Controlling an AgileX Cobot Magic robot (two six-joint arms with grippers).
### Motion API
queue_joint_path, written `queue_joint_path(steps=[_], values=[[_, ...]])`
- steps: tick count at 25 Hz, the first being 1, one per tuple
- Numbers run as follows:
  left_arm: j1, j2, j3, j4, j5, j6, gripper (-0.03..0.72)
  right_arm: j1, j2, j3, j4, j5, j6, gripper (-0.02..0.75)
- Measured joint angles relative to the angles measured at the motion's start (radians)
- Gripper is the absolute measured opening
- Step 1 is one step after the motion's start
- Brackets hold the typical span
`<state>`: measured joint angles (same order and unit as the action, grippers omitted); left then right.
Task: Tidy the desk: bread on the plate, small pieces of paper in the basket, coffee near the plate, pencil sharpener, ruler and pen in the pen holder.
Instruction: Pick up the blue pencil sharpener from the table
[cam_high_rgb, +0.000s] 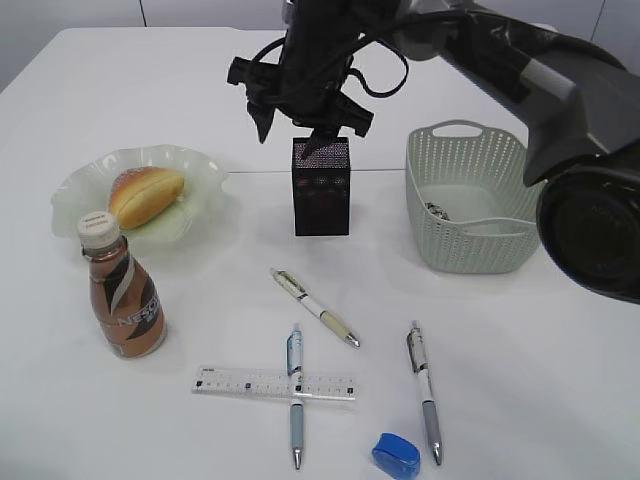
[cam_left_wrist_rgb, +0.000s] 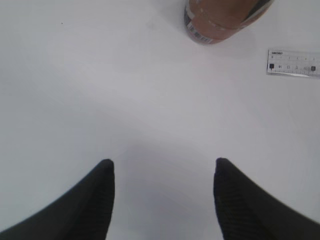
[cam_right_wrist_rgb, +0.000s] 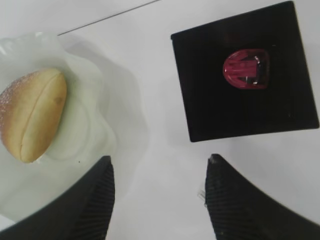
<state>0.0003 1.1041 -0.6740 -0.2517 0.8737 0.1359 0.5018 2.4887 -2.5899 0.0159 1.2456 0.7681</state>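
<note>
Counting, you have three pens (cam_high_rgb: 315, 307), one ruler (cam_high_rgb: 273, 384), bread (cam_high_rgb: 146, 195) on the plate (cam_high_rgb: 205, 165), a red sharpener (cam_right_wrist_rgb: 246, 69) in the pen holder (cam_high_rgb: 321, 187), both fingers (cam_right_wrist_rgb: 105, 195) apart.

Bare counter (cam_high_rgb: 480, 330) lies open between plate (cam_high_rgb: 205, 165) and pen holder (cam_high_rgb: 321, 195), whose mouth is blocked by the right claw (cam_high_rgb: 305, 128) overhead.

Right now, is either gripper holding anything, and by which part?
Nothing is held. The left gripper stands open over bare desk; the right gripper is open and empty above the pen holder.
</note>
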Motion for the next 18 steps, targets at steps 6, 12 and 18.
queue_joint_path(steps=[6, 12, 18], values=[[0.000, 0.000, 0.000, 0.000, 0.006, 0.000, 0.459, 0.000, -0.024, 0.000, 0.031, 0.002, -0.124, 0.424], [0.000, 0.000, 0.000, 0.000, 0.012, 0.000, 0.459, 0.000, -0.058, 0.018, 0.035, 0.002, -0.256, 0.424], [0.000, 0.000, 0.000, 0.000, 0.014, 0.000, 0.459, 0.000, -0.158, 0.242, 0.042, 0.002, -0.329, 0.424]])
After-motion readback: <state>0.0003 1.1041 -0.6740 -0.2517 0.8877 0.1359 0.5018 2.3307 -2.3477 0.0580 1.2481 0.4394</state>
